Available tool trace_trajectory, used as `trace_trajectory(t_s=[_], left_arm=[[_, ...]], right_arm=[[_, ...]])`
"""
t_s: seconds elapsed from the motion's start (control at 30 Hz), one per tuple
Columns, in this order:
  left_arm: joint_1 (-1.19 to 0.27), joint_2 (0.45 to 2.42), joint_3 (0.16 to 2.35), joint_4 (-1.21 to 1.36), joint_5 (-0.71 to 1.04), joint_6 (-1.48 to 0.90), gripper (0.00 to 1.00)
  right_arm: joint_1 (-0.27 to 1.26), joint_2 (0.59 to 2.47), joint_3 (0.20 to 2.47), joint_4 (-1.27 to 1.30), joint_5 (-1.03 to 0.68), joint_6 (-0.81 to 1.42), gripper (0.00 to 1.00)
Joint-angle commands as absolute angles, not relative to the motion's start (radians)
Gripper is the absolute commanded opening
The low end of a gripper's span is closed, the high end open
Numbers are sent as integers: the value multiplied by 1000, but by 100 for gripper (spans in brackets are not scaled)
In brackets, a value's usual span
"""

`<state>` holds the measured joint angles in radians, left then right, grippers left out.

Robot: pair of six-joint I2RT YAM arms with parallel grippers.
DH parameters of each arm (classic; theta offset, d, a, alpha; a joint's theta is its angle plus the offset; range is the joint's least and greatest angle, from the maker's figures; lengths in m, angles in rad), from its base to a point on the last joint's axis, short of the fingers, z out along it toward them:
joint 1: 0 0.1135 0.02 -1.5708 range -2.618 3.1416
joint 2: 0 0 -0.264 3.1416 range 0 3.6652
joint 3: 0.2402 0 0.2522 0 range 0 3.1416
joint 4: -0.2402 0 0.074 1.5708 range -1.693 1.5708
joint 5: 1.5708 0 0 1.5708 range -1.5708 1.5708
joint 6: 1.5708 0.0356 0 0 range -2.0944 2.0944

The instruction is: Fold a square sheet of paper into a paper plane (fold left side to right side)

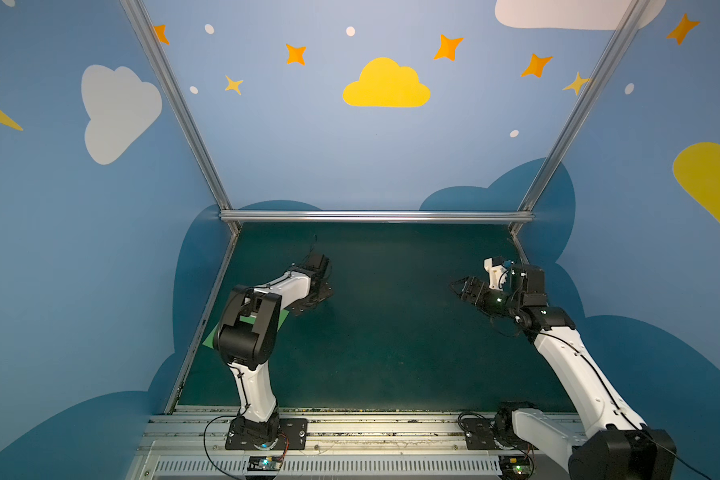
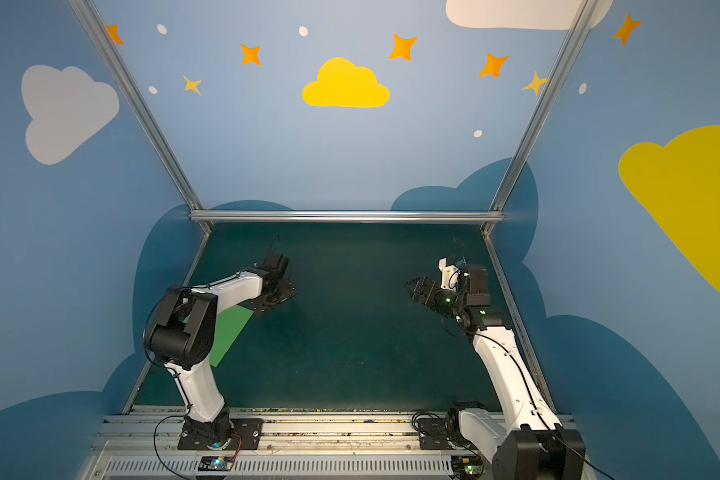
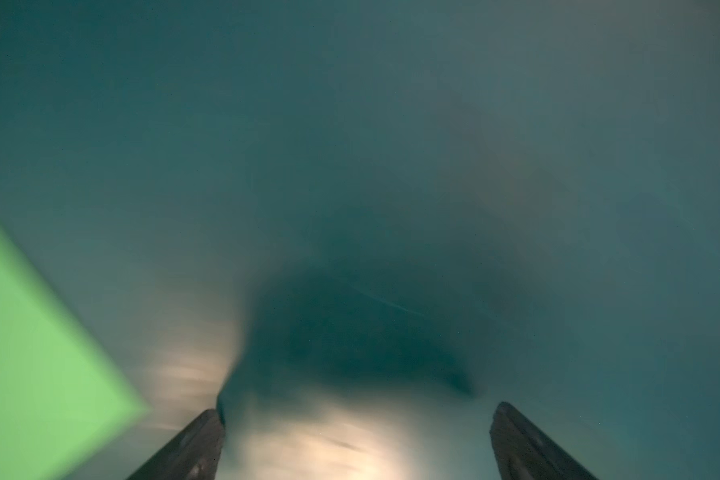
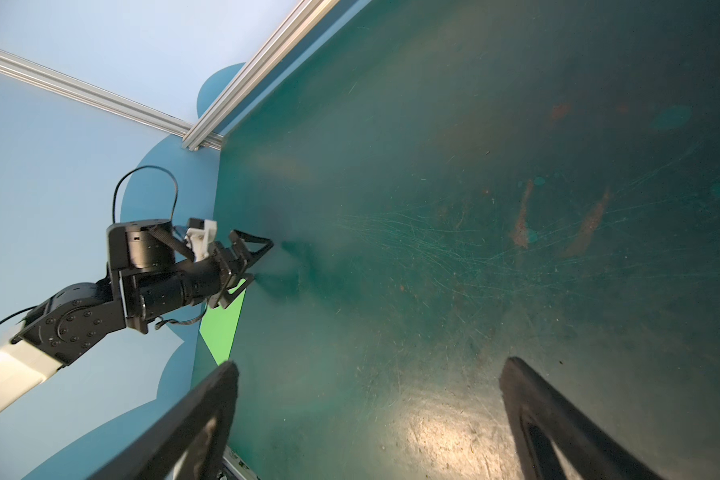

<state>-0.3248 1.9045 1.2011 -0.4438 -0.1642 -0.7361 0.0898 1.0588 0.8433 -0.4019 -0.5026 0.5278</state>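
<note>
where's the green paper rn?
In both top views the paper lies on the mat's left side, partly under the left arm, its far corner by the left gripper.

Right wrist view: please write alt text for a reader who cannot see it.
Green paper lies on the dark mat near its edge, partly hidden by the open left gripper. The open right gripper, in the foreground, holds nothing.
</note>
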Motion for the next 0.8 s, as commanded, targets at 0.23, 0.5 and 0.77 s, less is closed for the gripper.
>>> trace_trajectory(t_s=[0.23,0.5,0.77], left_arm=[[-713,2051,1435,-512,-55,-723,100],[-486,1790,1258,-531,-182,-833,100],[-96,1633,1059,-488,-178,-937,100]], right_arm=[[97,1060,853,-439,-501,537,97],[122,1085,852,-438,-522,529,97],[144,1085,848,-440,-532,517,97]])
